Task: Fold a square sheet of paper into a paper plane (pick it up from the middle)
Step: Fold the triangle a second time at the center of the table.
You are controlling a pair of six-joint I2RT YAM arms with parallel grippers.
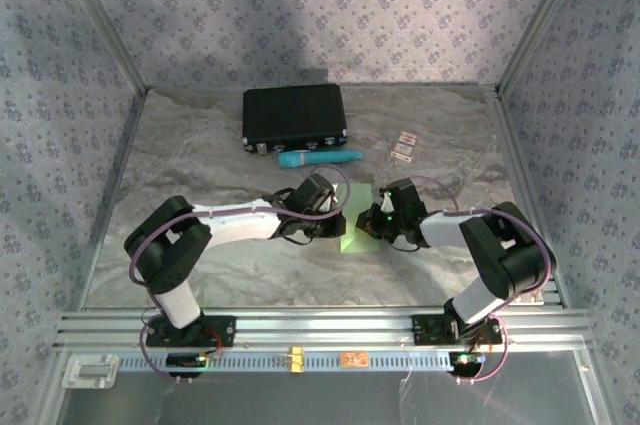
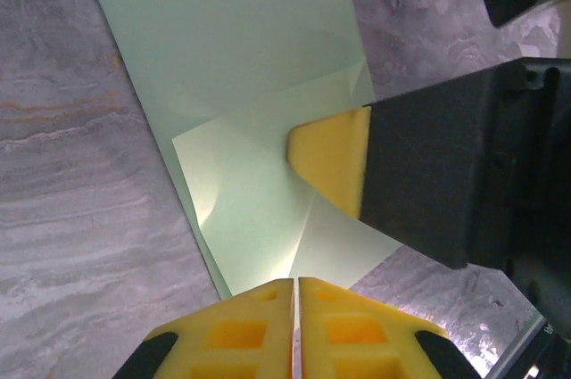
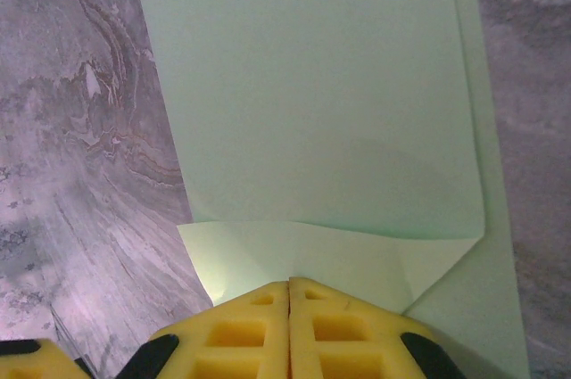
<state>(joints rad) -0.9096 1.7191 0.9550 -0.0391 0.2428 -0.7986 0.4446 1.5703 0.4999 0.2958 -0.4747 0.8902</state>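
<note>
**Right gripper pins a half-folded sheet at mid-table**

The pale green sheet of paper (image 1: pixel 356 239) lies flat on the marbled grey table (image 1: pixel 200 165), directly between the two grippers and touching only the right one. The left wrist camera shows the sheet (image 2: pixel 241 67) running away from the fingertips, with creased flaps turned over at the near end. The right wrist camera shows a folded layer of it (image 3: pixel 312 85) and a lighter turned-up strip just ahead of the pads.

The left gripper (image 1: pixel 337 227) has its yellow jaws pressed together (image 2: pixel 296 308) over the sheet's near corner. The right gripper (image 1: pixel 373 229) is likewise closed, its pads meeting (image 3: pixel 289 308) at the paper's folded edge. One of its yellow fingertips (image 2: pixel 332 160) rests on the creased part, just ahead and to the right of the left gripper's own tips. Whether the right pair has a layer of paper caught between the pads is hard to make out.

Beyond both grippers, well apart from the sheet, lie a teal tube (image 1: pixel 320 158), a black case (image 1: pixel 294 117) behind it, and small cards (image 1: pixel 403 146) off to the right.
</note>
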